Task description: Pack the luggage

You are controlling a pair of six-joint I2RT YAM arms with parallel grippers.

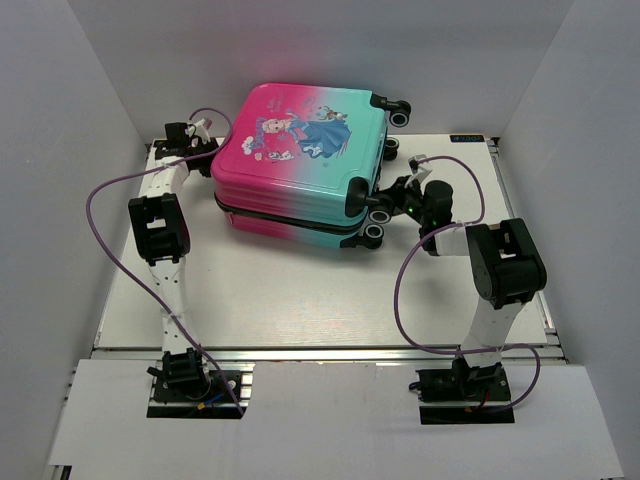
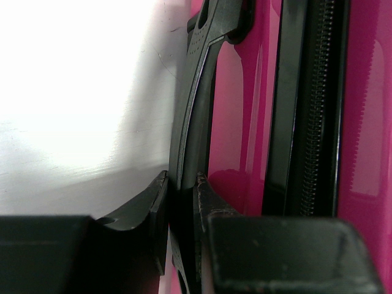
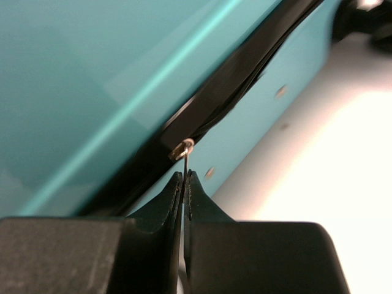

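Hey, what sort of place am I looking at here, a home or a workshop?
Likely a robot lab test cell: plain white wall panels enclose a white tabletop, two cabled robot arms, left and right, are bolted at its near edge, and a pink-to-teal hard-shell suitcase lies on it.

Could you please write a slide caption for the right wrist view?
Right gripper pinches the zipper pull on the luggage, teal side.

Your count: one luggage [image 1: 300,160]; one zip pull [image 3: 182,149]; two arms, left [image 1: 160,228], right [image 1: 505,262]; two end effectors, left [image 2: 180,187], right [image 3: 184,177]; two purple cables [image 1: 92,215] [image 1: 399,290]; one worktop [image 1: 300,300].
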